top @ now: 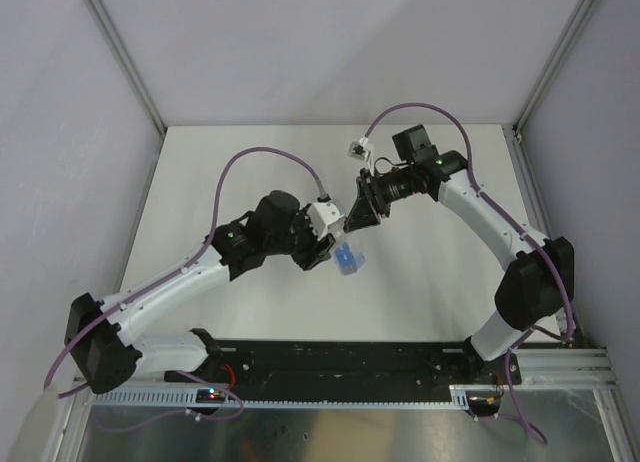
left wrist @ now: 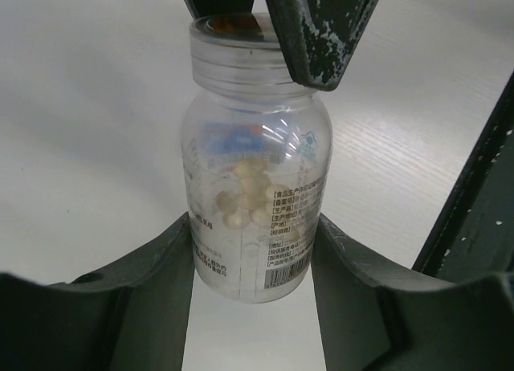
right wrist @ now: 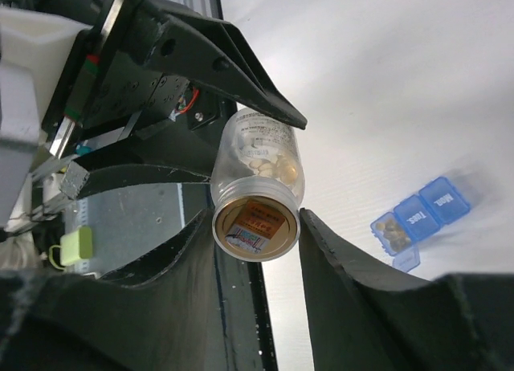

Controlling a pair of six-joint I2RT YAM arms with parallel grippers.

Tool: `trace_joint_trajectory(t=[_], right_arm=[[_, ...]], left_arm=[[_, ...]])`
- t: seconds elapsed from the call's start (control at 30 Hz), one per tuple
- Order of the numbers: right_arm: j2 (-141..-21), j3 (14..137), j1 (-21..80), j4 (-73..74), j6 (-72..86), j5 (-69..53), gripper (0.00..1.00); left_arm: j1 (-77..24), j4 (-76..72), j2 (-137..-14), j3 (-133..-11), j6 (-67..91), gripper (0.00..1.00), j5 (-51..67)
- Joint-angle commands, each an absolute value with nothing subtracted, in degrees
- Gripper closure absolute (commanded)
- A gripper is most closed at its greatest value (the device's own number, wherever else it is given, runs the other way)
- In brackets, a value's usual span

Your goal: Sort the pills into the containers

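Pale counter (top: 250,162) under me, both arms meeting over its middle. My L tool (left wrist: 253,220) is clamped on the vial (left wrist: 253,146), low on its body, fingers pressed to either side. My R tool (right wrist: 257,215) is clamped round the vial's neck end, so we hold it btwn us, off the counter. The containers (right wrist: 418,218), a blue strip of three, sit on the counter just beside my L tool. The end compartment is open w/ a tan heap in it; the other two look lidded. Smallest: the pills (left wrist: 249,198), a pale cluster inside the vial. The mouth is capped. Step, I reckon: vial being readied for pouring, one compartment done. Next calls for the cap off, a lid up on an unfilled compartment, the mouth brought over it, then a slow tilt so only a few drop.
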State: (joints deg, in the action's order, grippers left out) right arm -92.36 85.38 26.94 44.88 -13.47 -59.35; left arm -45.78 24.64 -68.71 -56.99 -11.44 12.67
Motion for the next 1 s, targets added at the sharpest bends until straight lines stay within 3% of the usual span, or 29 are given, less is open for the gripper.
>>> trace_joint_trajectory(t=[0.0,0.33,0.53,0.97], right_arm=[[-95.17,87.85,28.02,49.20,-11.84,-62.87,0.99],[-100.91,87.44,27.86,46.43,-4.39,-66.14,0.92],[-101.78,86.20,27.87,44.28,-1.57,-66.64,0.71],[-92.79,86.46,22.86,46.32,-6.89,-64.71,0.19]], left_arm=[[-47.95,17.89,-67.60,-58.05,-14.08,1.00,7.32],[-51.68,15.65,-68.47,-57.73,-14.78,1.00,-9.46],[-52.46,14.52,-69.18,-57.12,-14.34,1.00,-14.11],[-52.39,14.65,-66.82,-54.87,-15.54,1.00,-7.64]])
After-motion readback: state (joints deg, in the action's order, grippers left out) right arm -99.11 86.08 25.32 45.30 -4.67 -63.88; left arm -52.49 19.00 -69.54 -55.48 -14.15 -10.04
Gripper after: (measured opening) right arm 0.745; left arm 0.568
